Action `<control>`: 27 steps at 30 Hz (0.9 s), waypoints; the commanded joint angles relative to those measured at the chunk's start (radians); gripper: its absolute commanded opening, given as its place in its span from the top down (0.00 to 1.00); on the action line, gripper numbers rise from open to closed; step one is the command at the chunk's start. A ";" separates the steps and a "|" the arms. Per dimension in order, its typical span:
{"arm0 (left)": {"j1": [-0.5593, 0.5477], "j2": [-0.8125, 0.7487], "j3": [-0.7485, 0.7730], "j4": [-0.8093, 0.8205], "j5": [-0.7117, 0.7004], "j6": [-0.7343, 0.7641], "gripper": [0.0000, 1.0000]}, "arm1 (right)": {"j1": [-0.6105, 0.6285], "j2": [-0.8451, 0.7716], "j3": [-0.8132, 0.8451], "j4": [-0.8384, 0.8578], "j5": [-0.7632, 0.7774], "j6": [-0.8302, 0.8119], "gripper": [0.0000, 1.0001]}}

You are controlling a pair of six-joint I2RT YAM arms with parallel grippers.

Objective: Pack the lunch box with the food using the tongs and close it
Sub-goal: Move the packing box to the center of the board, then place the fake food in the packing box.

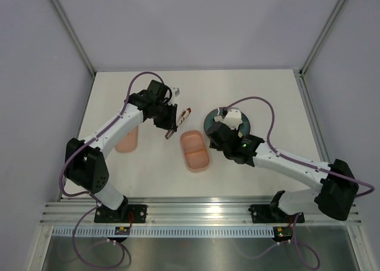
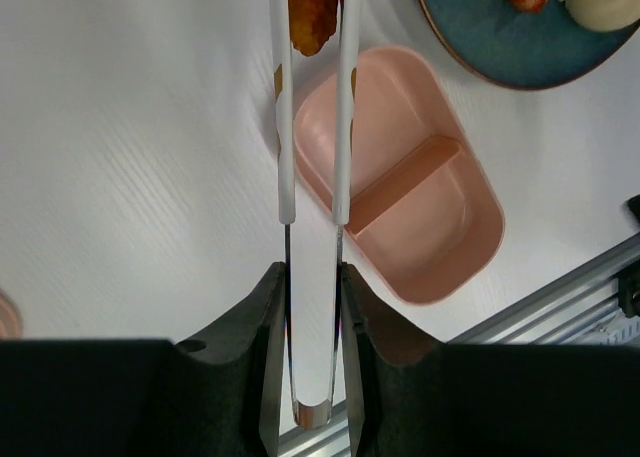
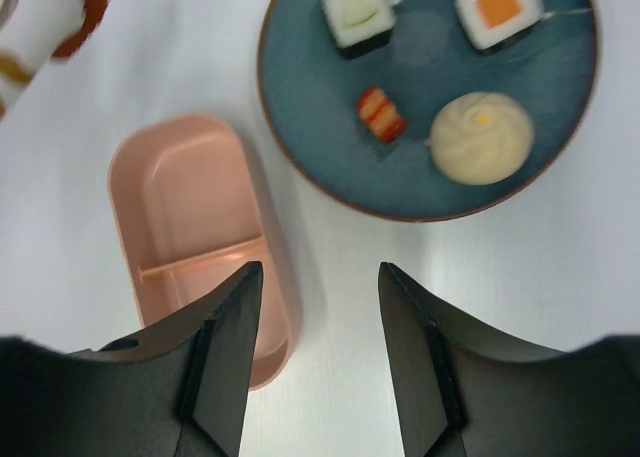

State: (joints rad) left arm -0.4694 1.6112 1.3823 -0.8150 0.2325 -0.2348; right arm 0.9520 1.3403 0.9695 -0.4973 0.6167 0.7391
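The left gripper (image 2: 312, 269) is clamped on the tongs (image 2: 286, 157) close to their hinge, squeezing the two blades nearly parallel. Pinched between the tips is an orange-brown sausage bit (image 2: 312, 15). The right gripper (image 3: 318, 269) hangs with its jaws apart and nothing between them, over the table between the box (image 3: 190, 207) and the plate (image 3: 430, 37).

Seen from above, the tongs run on a diagonal, with the hinge toward the near left and the tips pointing away and to the right. The box lies from those tips toward the near edge and a shade right. The bit hangs just off its far-left corner, not yet over a compartment. The box's long axis runs roughly far to near, with the divider across it and both compartments bare.

I'd say the left arm must draw the tips nearer and rightward, past the rim, before letting go. The right arm is closer to the box but carries nothing. The lid (image 1: 126, 140) lies well left, partly under the left arm.
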 commanded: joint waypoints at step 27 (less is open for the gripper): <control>-0.114 -0.231 -0.275 0.003 0.096 -0.012 1.00 | -0.285 -0.225 -0.114 -0.066 -0.104 -0.035 0.39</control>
State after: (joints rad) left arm -0.5762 1.3762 1.1057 -0.8658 0.2825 -0.2367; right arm 0.6735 1.1271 0.8547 -0.5732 0.5266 0.7071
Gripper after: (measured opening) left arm 0.259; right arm 0.604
